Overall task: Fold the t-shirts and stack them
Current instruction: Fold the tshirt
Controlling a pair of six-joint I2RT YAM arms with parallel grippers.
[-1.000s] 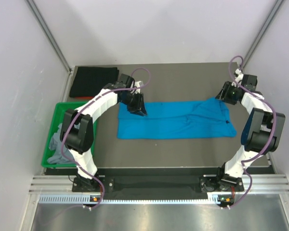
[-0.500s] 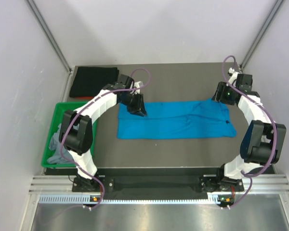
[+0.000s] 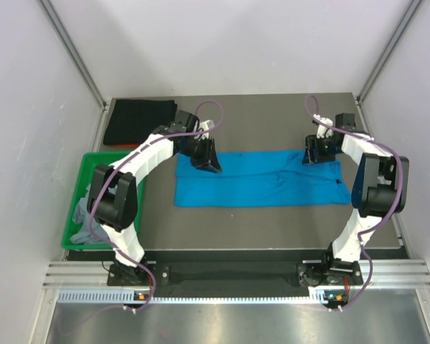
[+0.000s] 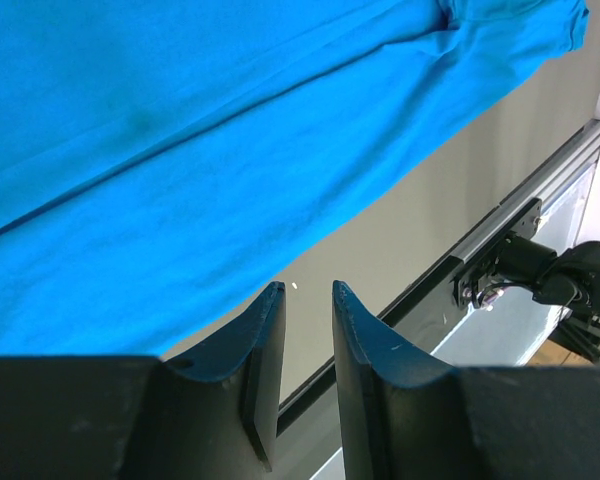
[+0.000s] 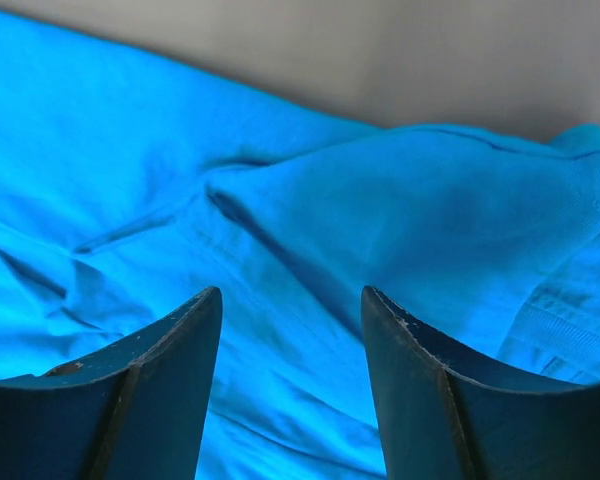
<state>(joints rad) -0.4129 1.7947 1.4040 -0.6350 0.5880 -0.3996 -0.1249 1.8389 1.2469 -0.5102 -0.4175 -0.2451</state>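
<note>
Right claw (image 3: 310,151) moved inward, spread, perhaps touching shirt (image 3: 258,188).

Blue t-shirt (image 3: 258,185) spread flat; black shirt (image 3: 140,120) folded far-left

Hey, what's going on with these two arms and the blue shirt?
A blue t-shirt, already folded into a long strip, lies across the middle of the table. The left gripper sits at the strip's far left corner, its fingers a narrow gap apart with no cloth between them. The right gripper hangs open over the shirt's right end, gripping nothing. A folded black garment lies at the far left corner, and grey clothes sit in the green bin.
</note>
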